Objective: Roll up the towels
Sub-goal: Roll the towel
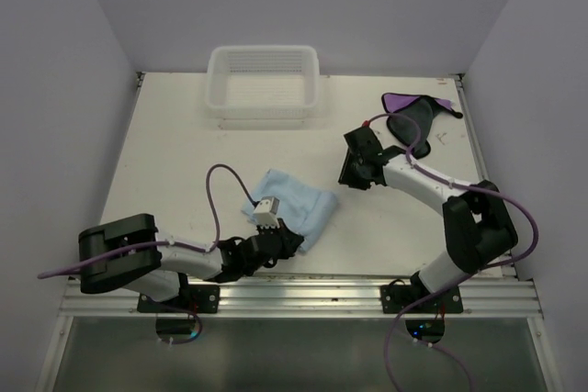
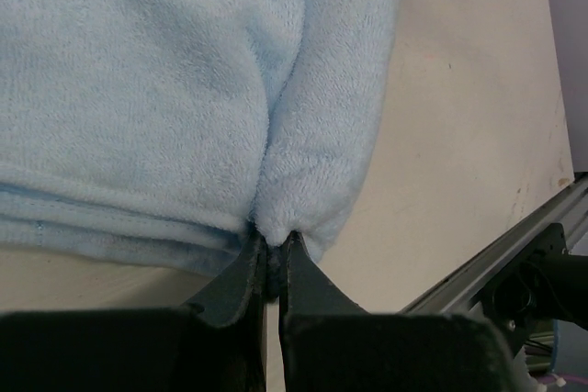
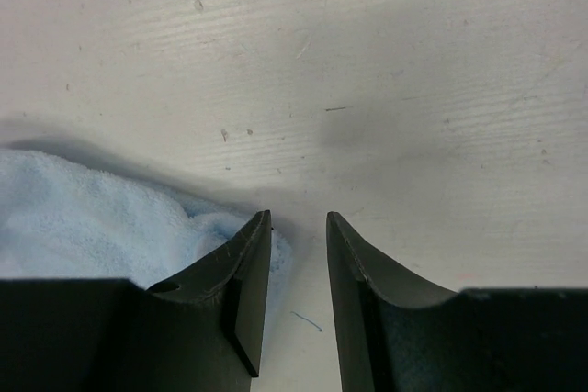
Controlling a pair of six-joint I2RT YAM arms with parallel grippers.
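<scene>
**White tabletop, two towels, one of them pinched**

Pale walls close in the table [image 1: 175, 153] (scuffed, to judge by the right wrist view). Two towels lie on it, and one white basket [image 1: 264, 80] stands empty at the far edge.

The light blue towel [image 1: 299, 208] sits in the near half, about midway between the side edges, loosely folded, with its long axis running roughly left to right. The left gripper [image 2: 273, 245] is clenched on a ridge of its cloth at the towel's near edge, right of its middle. Most of the towel therefore stretches away from that claw toward the far left.

The right gripper [image 3: 299, 219] is low over bare table just beside the towel's right end. Its jaws are parted with nothing between them, and blue pile shows just off its left finger. Both claws are thus toward this towel's right side, which probably suits a roll along its length.

The purple towel [image 1: 411, 117], dark side partly up, lies crumpled in the far right corner. It is nearer the right arm and well apart from the left.
</scene>
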